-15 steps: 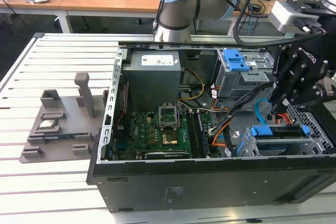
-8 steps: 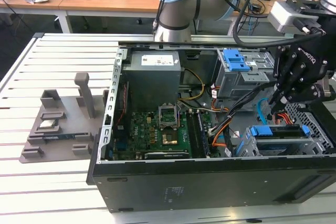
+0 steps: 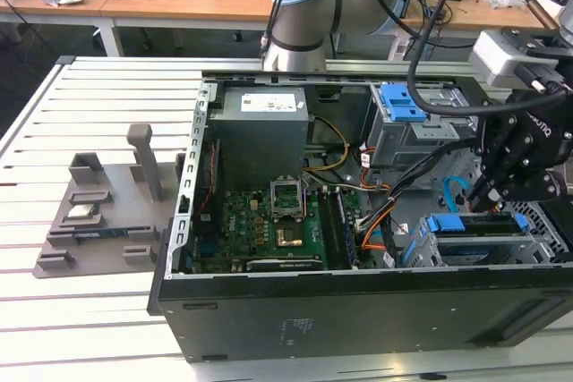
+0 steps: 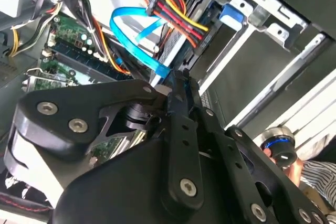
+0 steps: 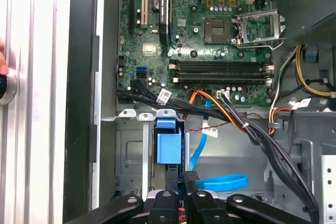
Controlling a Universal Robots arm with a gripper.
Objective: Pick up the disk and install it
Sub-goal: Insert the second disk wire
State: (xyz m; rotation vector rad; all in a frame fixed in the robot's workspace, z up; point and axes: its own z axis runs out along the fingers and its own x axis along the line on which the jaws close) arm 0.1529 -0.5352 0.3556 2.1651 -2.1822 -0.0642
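Note:
The disk (image 3: 474, 226), black in its blue carrier, stands on edge inside the grey drive cage at the case's front corner, on the exterior view's right. In the first wrist view its blue carrier end (image 5: 168, 148) sits between the cage rails. My gripper (image 3: 491, 192) hangs just above it, fingers pressed together with no gap. The tips (image 5: 182, 178) rest at the disk's edge; in the second wrist view the shut fingertips (image 4: 181, 85) meet the disk's grey end (image 4: 176, 51). Nothing is held between them.
A blue data cable (image 4: 131, 30) and a red-yellow power bundle (image 4: 173, 14) loop close beside the cage. The motherboard (image 3: 269, 225) and a second cage with a blue latch (image 3: 403, 103) fill the case. A grey fixture (image 3: 98, 212) lies on the table. A hand (image 5: 2, 61) is nearby.

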